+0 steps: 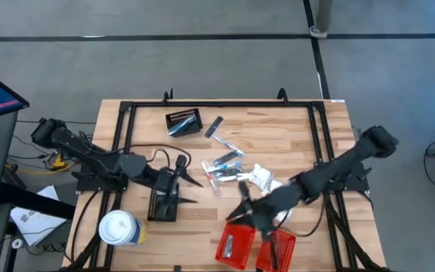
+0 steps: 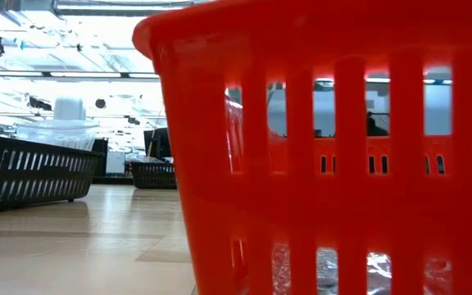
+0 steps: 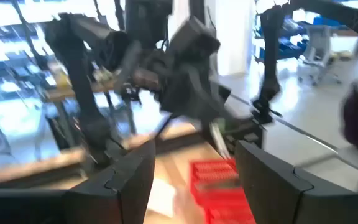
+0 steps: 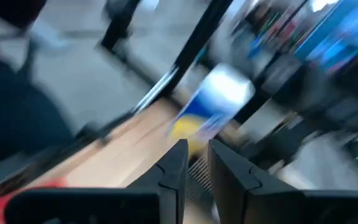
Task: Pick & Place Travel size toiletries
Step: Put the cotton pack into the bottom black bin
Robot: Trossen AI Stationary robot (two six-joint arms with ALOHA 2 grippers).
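No legible writing on the toiletries (too small).

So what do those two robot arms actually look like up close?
Both arms are dark, nearly black, built from slim jointed segments with bulkier knuckles. The left arm has a thin black cable looping beside it. The right arm looks the same. Each ends in a claw of two flat, dark, angular fingers.

Red slotted basket, silvery sachets, black basket
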